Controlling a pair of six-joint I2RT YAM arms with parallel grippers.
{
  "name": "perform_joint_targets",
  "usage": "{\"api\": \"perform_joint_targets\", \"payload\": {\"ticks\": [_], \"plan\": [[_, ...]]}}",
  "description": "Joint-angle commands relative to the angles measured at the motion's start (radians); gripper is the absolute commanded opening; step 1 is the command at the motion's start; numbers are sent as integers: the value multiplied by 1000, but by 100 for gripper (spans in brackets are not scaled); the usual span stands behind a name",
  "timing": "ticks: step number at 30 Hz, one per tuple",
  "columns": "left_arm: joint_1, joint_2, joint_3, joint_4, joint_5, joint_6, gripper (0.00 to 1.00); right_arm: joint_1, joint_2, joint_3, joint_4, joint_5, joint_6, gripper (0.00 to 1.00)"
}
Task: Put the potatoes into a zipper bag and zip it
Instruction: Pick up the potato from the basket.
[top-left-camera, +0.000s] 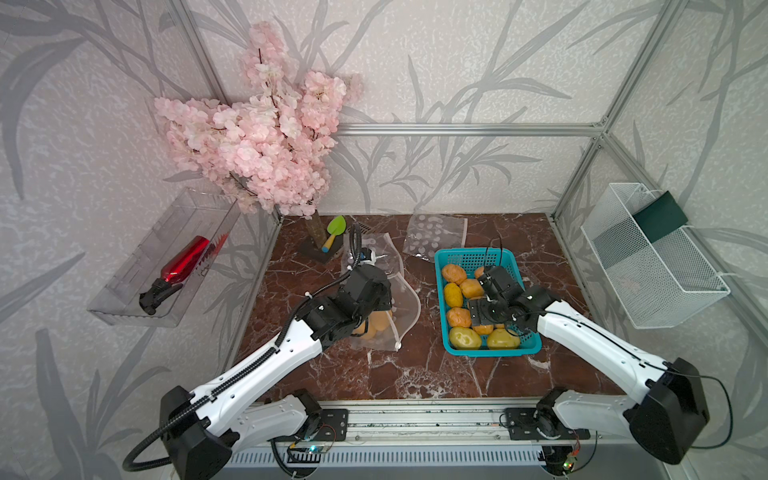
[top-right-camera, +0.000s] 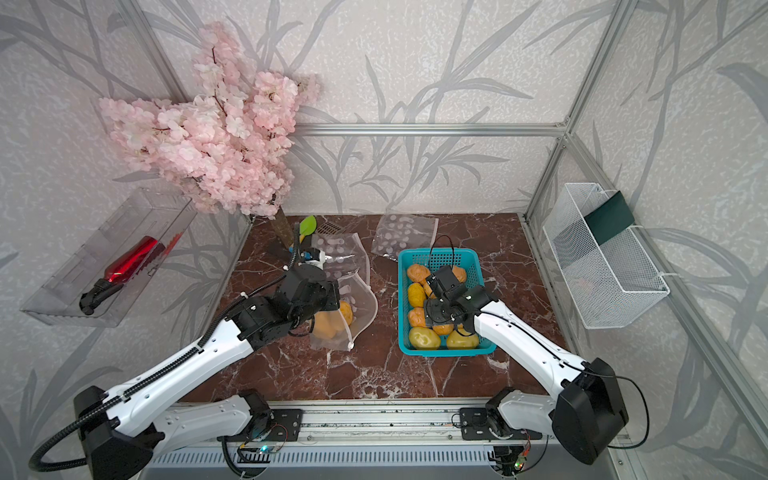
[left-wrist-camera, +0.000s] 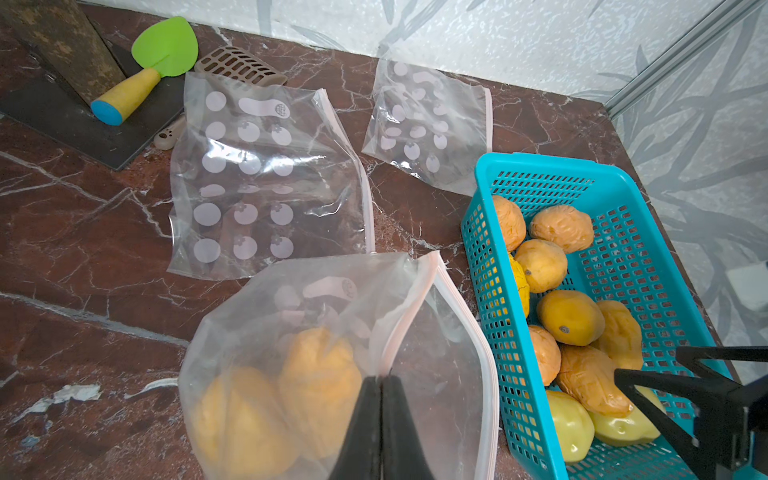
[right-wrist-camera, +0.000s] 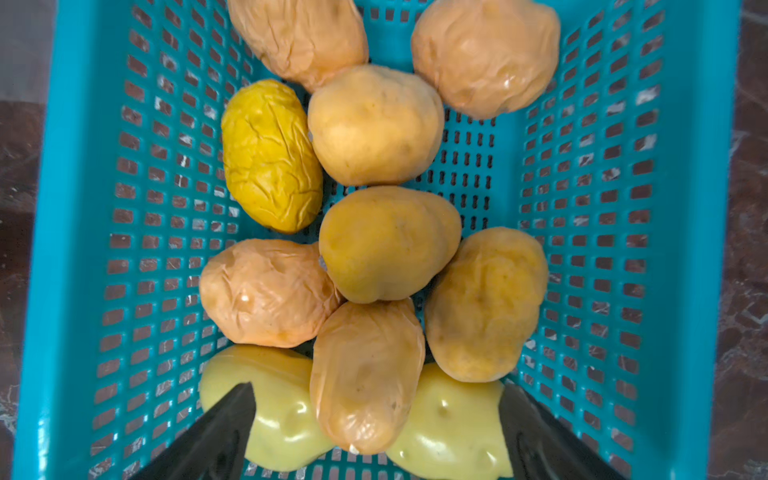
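Teal basket (top-left-camera: 473, 254), centre-right in a top view, holds most potatoes (right-wrist-camera: 376, 124); two sit in the zipper bag (left-wrist-camera: 316, 291) at centre. Left gripper (left-wrist-camera: 380, 380) pinches the bag's rim; right gripper (right-wrist-camera: 374, 388), spread wide, should likely straddle the nearest tan potato (right-wrist-camera: 365, 353) across its width before closing.

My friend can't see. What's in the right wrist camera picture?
Ten potatoes lie piled in a teal basket, some wrinkled tan, two pale green. The right gripper is open, one black jaw on each side of a tan potato.
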Motion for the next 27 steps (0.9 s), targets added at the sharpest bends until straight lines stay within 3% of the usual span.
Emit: {"api": "perform_joint_targets", "payload": {"ticks": [1, 15, 27], "plan": [[2, 7, 30, -33, -17, 9, 0, -4, 19, -26, -2, -55, 8, 93], [3, 8, 39, -56, -39, 0, 0, -4, 198, 8, -4, -37, 18, 89], [3, 17, 40, -50, -20, 2, 0, -6, 207, 16, -1, -59, 34, 70]]}}
